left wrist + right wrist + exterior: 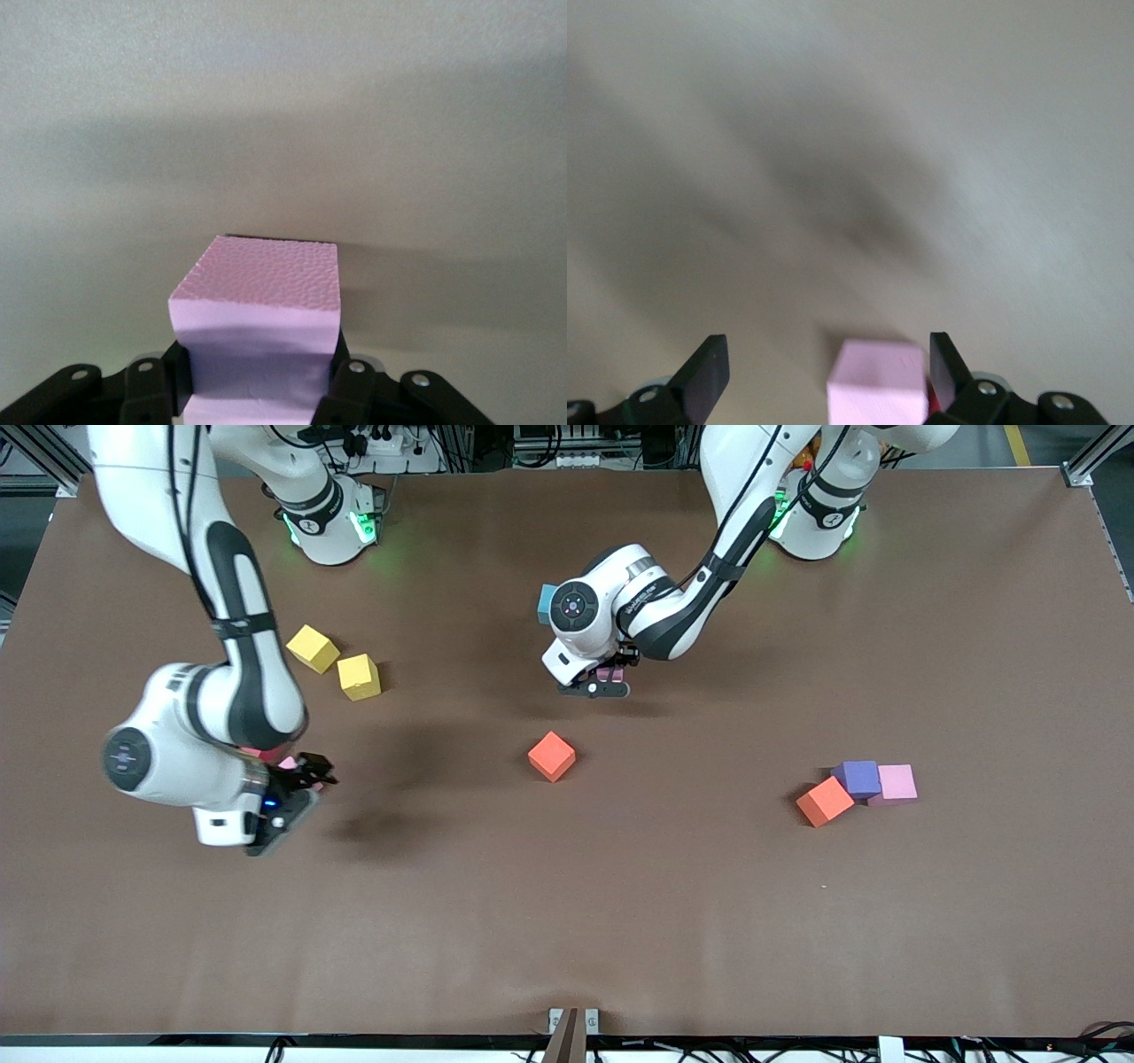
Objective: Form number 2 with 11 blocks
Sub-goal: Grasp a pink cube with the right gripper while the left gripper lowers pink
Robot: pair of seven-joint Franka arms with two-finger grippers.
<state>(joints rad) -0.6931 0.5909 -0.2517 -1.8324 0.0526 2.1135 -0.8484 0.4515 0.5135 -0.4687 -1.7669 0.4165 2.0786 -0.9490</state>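
My left gripper (pixel 604 684) is shut on a pink block (pixel 266 310), and the foam bulges between the pads; it hangs over bare mat near the table's middle. My right gripper (pixel 306 773) is open over another pink block (pixel 877 381), which sits between the fingers close to one pad. A sliver of a red block (pixel 930 403) shows beside it. An orange block (pixel 552 755) lies alone at mid-table. An orange block (pixel 825 801), a purple block (pixel 858 779) and a pink block (pixel 897 784) cluster toward the left arm's end. A cyan block (pixel 544 605) peeks from under the left wrist. No number 2 shows.
Two yellow cubes (pixel 313 647) (pixel 359 677) lie side by side toward the right arm's end, farther from the front camera than the right gripper. The brown mat (pixel 567 921) covers the whole table.
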